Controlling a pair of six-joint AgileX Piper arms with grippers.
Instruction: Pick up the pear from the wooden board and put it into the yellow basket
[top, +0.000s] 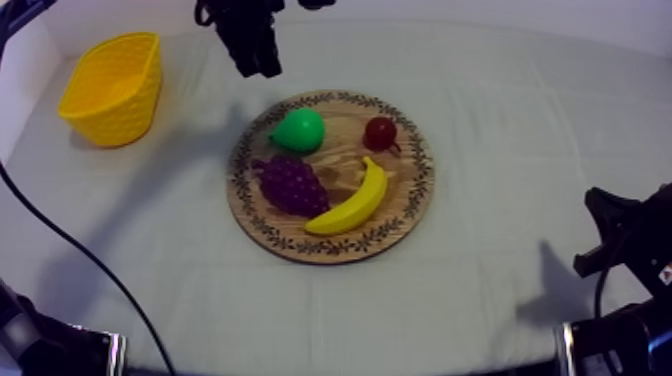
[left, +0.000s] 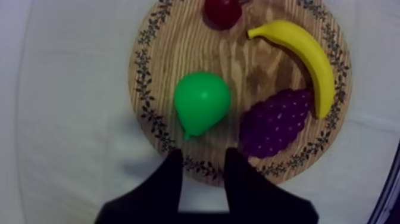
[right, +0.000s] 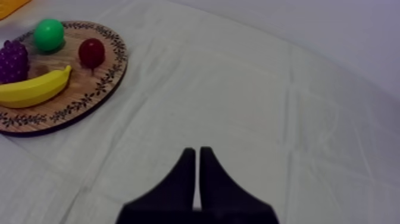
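- Left wrist view: the left gripper (left: 203, 156) is held with its fingers apart, nothing between them, at the rim of the wooden board (left: 178, 53).
- The pear (left: 202, 107) is seen just beyond the fingertips, lying on the board, untouched.
- The grapes (left: 277, 122), banana (left: 309, 59) and small red fruit (left: 221, 11) are found farther out.
- The yellow basket (top: 110, 95) is set well to one side of that gripper.
- The right gripper (right: 196, 154) is seen pressed together on nothing, well apart from the board.

Board (top: 404, 192), basket (top: 112, 88) (yellow) on table (top: 510, 95)

Left end effector (left: 203, 152) agape, right (right: 197, 150) closed
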